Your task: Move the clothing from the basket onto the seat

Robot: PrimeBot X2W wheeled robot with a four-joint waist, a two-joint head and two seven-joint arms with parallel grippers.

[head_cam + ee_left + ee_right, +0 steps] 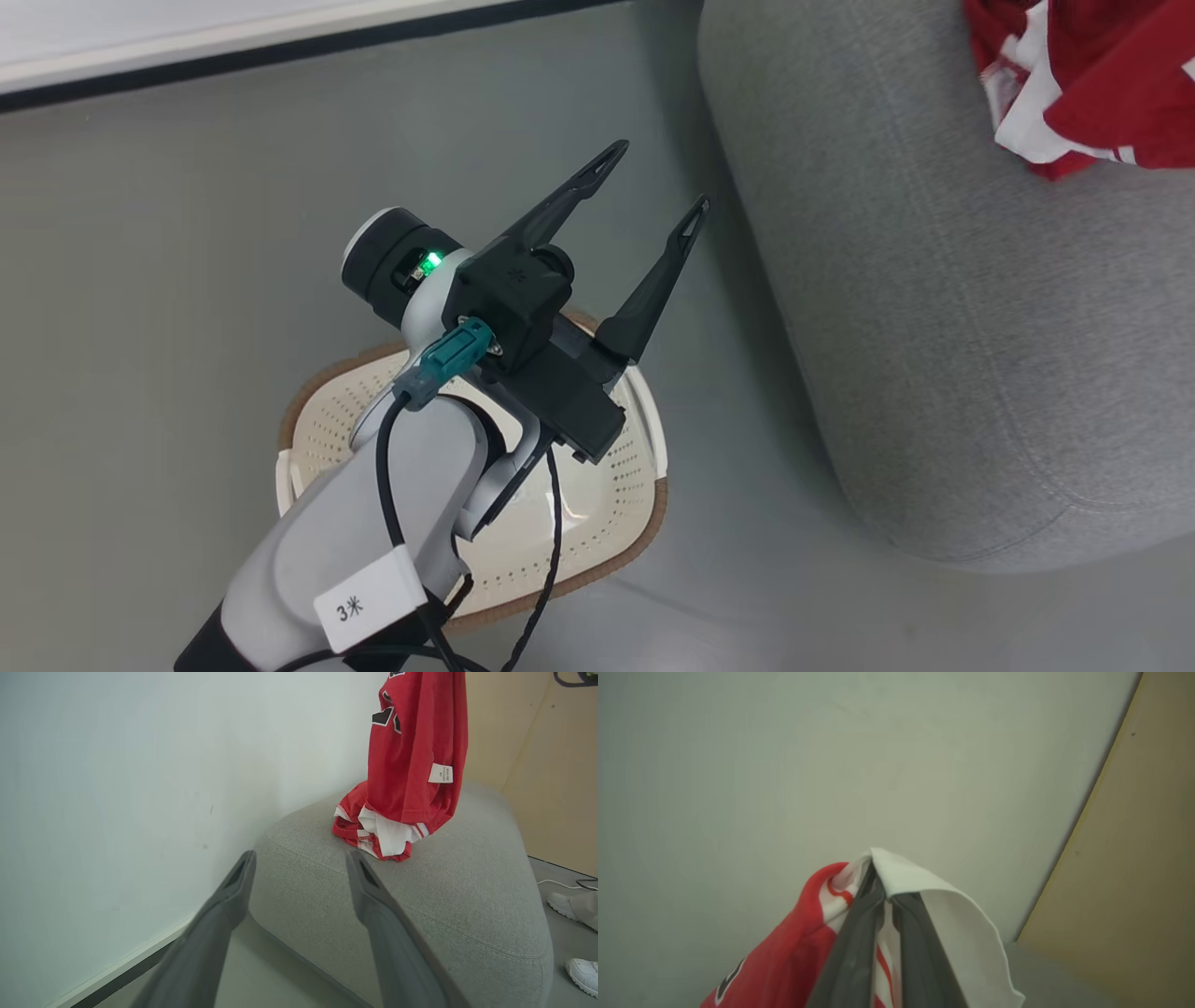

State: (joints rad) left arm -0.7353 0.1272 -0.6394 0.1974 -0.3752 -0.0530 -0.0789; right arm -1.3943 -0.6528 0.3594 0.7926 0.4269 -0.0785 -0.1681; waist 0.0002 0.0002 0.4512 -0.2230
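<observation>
- Head view: the basket (627,471) stands on the grey floor (140,373), near and to the left of the seat (934,327). What shows of its inside past the left forearm (373,523) is bare white plastic, with no red cloth to be seen.
- The clothing (1102,93) is at the far right, over the top of the seat. In the left wrist view it hangs in a long red fall from above, its lower end bunched and touching the seat. Whether that bunch is a second garment or part of the same one, I cannot tell.
- The task looks nearly done: the clothing is out of the basket and over the seat. What is left, by my judgement, is to let it go so that it lies wholly on the seat. The hidden part of the basket would want a check.
- The right gripper (883,891) has its two fingers pressed together on a fold of the clothing, red cloth to one side and white lining draped over the tips.
- The left gripper (658,177) is held out level at the edge of the basket, pointing towards the seat, with its fingers spread wide, holding and touching nothing.
</observation>
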